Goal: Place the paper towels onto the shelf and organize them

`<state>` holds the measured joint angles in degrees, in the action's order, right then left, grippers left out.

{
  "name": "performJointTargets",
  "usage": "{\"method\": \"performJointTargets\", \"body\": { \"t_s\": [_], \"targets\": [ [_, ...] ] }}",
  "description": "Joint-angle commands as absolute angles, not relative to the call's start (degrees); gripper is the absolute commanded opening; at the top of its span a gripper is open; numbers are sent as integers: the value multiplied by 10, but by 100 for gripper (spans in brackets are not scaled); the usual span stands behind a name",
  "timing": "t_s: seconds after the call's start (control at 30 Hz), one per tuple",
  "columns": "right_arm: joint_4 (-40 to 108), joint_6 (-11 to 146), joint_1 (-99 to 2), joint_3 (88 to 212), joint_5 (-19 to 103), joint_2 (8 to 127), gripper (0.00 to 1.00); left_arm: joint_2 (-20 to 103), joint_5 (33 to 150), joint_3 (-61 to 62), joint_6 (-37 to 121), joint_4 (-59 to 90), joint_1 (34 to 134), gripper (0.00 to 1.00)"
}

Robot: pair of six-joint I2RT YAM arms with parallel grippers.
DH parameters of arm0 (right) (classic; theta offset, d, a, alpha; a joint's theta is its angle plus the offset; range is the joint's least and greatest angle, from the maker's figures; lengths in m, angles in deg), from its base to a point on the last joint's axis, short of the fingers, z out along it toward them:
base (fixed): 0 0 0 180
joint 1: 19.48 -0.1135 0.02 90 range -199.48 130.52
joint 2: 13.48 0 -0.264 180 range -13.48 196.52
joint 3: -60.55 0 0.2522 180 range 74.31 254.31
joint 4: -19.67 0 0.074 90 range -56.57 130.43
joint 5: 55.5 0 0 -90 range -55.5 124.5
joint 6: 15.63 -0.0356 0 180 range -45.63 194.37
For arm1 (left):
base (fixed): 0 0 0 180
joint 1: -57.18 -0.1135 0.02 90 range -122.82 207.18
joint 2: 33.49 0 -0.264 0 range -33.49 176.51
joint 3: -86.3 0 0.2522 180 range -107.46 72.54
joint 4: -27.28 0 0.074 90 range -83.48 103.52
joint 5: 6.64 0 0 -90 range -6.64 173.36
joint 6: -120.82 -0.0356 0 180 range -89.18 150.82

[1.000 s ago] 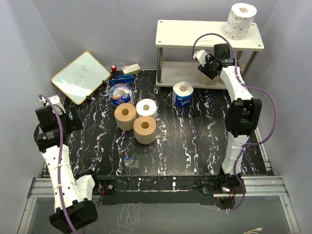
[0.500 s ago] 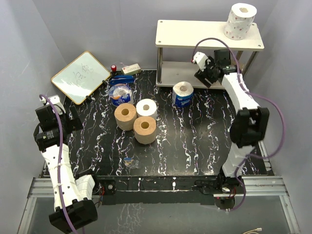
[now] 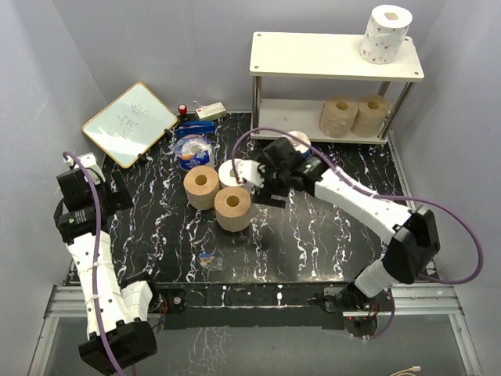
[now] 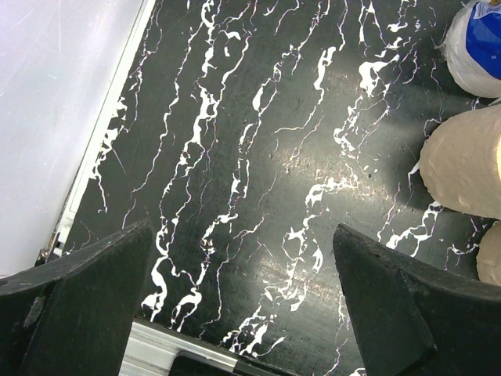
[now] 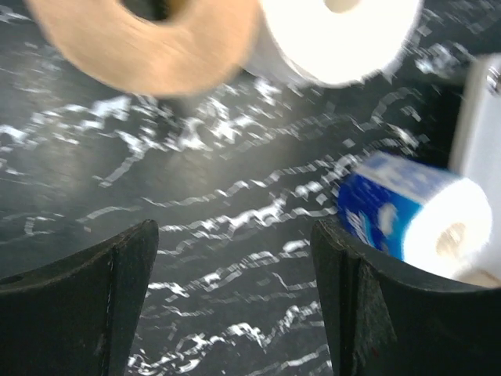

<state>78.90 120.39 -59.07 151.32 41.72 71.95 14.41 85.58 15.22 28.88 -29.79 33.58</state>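
Observation:
The shelf [image 3: 313,55] stands at the back right. A white dotted roll [image 3: 386,33] sits on its top board, and two tan rolls [image 3: 339,116] [image 3: 371,113] stand side by side on the lower board. On the table, two tan rolls [image 3: 202,186] [image 3: 232,208] and a white roll [image 3: 233,170] are clustered together. My right gripper [image 3: 262,186] hovers open just right of them, holding nothing. The right wrist view shows a tan roll [image 5: 149,39], the white roll [image 5: 337,35] and a blue-wrapped roll [image 5: 407,219] beyond the open gripper [image 5: 235,298]. My left gripper [image 3: 116,200] [image 4: 243,298] is open over the table's left side.
A framed whiteboard [image 3: 129,123] leans at the back left. Beside it are a blue tool [image 3: 196,128], a red knob [image 3: 182,110] and a small white box [image 3: 211,111]. A clear bag with blue contents [image 3: 193,150] lies behind the rolls. A small wrapped item [image 3: 209,259] lies near the front.
My right arm has pulled away from the shelf's lower board and swung left and forward to the rolls at mid-table, its jaws opening. The left arm has not moved.

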Motion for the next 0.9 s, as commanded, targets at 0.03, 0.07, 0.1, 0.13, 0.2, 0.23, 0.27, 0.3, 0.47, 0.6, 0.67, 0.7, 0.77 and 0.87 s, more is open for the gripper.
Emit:
{"method": "performJointTargets", "body": {
  "t_s": [0.03, 0.07, 0.1, 0.13, 0.2, 0.23, 0.27, 0.3, 0.47, 0.6, 0.67, 0.7, 0.77, 0.87],
  "targets": [
    [793, 1174, -686, 1569, 436, 762, 75, 142, 852, 151, 288, -293, 328, 98],
    [795, 1174, -700, 1582, 436, 774, 75, 142, 852, 151, 288, -293, 328, 98],
    [795, 1173, -715, 1594, 438, 785, 75, 142, 852, 151, 288, -293, 328, 98],
    [797, 1172, -728, 1604, 446, 794, 75, 142, 853, 151, 288, -293, 328, 98],
    [799, 1170, -739, 1626, 464, 811, 75, 141, 853, 151, 288, -293, 327, 98],
    [800, 1169, -741, 1632, 473, 820, 75, 139, 853, 151, 288, -293, 327, 98],
    [800, 1169, -743, 1635, 478, 828, 74, 138, 854, 151, 289, -293, 326, 98],
    [798, 1169, -743, 1637, 481, 834, 74, 137, 854, 151, 288, -293, 326, 98],
    [785, 1169, -744, 1635, 488, 857, 73, 134, 856, 152, 287, -293, 326, 98],
    [783, 1165, -744, 1640, 496, 882, 73, 132, 857, 153, 287, -292, 325, 98],
    [782, 1163, -745, 1644, 498, 890, 73, 133, 858, 153, 286, -292, 326, 98],
    [781, 1163, -745, 1647, 500, 892, 73, 132, 858, 153, 287, -291, 325, 98],
    [781, 1163, -745, 1655, 501, 902, 73, 132, 858, 154, 287, -291, 325, 98],
    [782, 1166, -745, 1664, 496, 913, 73, 132, 859, 153, 287, -291, 325, 98]
  ]
}}
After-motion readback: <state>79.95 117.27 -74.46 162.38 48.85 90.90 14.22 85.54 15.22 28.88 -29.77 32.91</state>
